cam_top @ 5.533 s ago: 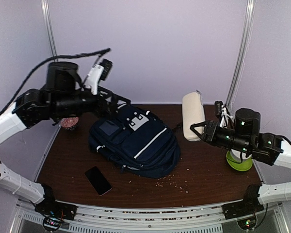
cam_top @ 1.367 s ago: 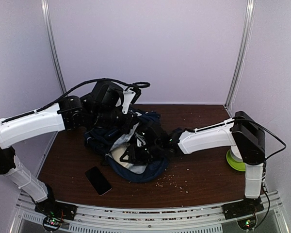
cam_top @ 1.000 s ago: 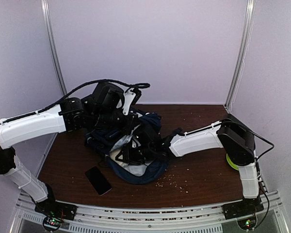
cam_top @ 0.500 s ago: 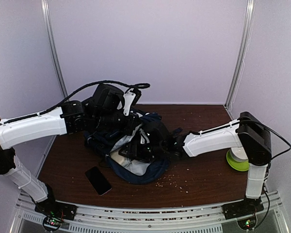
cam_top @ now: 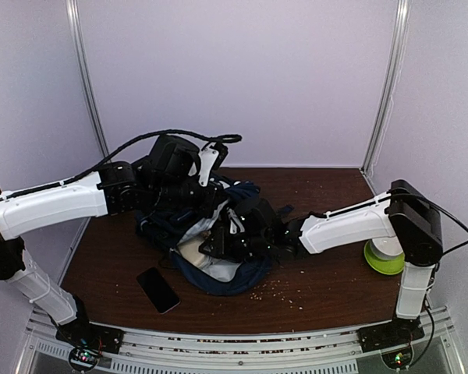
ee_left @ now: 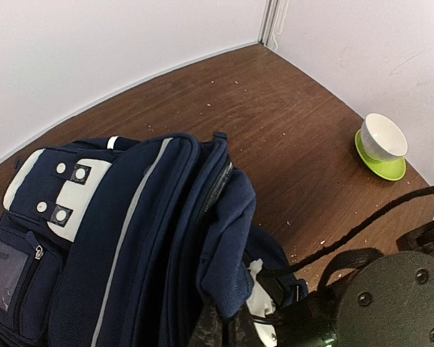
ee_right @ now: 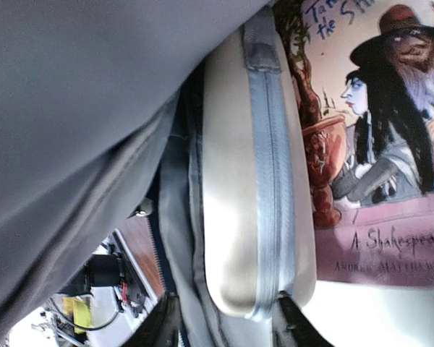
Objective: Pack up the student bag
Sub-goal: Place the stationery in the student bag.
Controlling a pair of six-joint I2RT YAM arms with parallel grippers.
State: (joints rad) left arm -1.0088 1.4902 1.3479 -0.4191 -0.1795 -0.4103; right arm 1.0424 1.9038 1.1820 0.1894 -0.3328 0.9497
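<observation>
As the left gripper (cam_top: 207,201) pinches shut on the upper rim of the student bag (cam_top: 218,279), which lies mid-table (cam_top: 327,288), the right gripper (ee_right: 228,324) reaches inside it. Its 2 jaws are parted around a beige pouch (ee_right: 239,181) beside a picture book (ee_right: 376,144); whether they actually grip the pouch cannot be told.

A high rear camera overlooks the table (cam_top: 335,276); both wrist cameras crowd the student bag (ee_left: 141,224).

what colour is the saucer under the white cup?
Lime green saucer, clearest in the left wrist view.
</observation>
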